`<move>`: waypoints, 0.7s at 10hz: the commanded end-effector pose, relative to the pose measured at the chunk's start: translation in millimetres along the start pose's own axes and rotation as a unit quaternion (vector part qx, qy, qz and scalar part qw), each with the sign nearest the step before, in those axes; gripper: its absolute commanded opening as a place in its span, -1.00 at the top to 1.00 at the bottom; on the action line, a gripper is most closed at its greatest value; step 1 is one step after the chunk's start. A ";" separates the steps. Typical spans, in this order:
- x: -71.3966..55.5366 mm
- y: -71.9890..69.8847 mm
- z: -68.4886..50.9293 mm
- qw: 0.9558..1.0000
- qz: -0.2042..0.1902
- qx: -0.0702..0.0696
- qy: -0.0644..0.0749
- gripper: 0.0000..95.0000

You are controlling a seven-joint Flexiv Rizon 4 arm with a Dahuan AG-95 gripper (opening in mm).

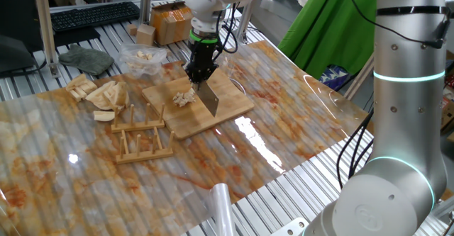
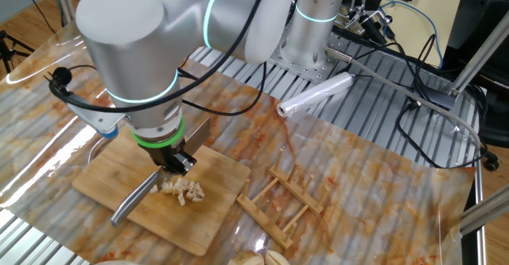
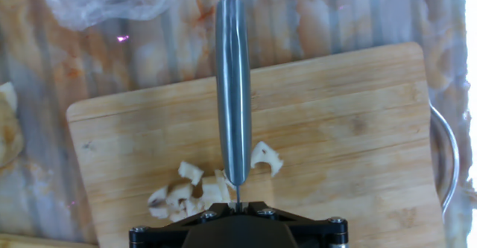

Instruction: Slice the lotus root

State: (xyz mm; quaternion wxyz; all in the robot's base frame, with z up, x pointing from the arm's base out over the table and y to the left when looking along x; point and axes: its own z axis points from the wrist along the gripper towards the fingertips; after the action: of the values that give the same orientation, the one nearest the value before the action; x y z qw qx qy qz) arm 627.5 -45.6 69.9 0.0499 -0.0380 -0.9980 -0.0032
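Bamboo board (image 1: pixel 206 103) carries the lotus root (image 1: pixel 185 98) as small pale bits beside my blade — my gripper (image 1: pixel 201 71), pinching the knife (image 3: pixel 233 91), is mid-chopping, and the next cut needs the edge over a bigger piece.

The silver-white arm (image 2: pixel 151 34) fills the upper left of the other fixed view, a cyan ring glowing at its joint; its wrist drops through a green band to the black gripper (image 2: pixel 173 163) at lower left centre; in one fixed view the gripper (image 1: pixel 201 69) hangs at upper centre, pointing straight down; its jaws stand clamped together on a knife (image 3: pixel 233 91), handle sticking out free, blade below.
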 end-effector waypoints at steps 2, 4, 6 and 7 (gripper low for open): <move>1.4 2.3 -5.5 1.000 -0.004 0.015 -0.001 1.00; 1.9 -1.5 0.4 0.998 -0.020 0.057 0.000 1.00; 5.6 5.0 1.1 0.998 -0.016 0.062 -0.015 1.00; 5.0 3.9 -0.3 0.999 -0.015 0.041 -0.005 1.00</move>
State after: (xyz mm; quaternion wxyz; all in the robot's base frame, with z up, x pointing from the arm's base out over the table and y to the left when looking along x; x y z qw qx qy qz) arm 622.8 -40.2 71.0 0.0425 -0.0161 -0.9977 0.0510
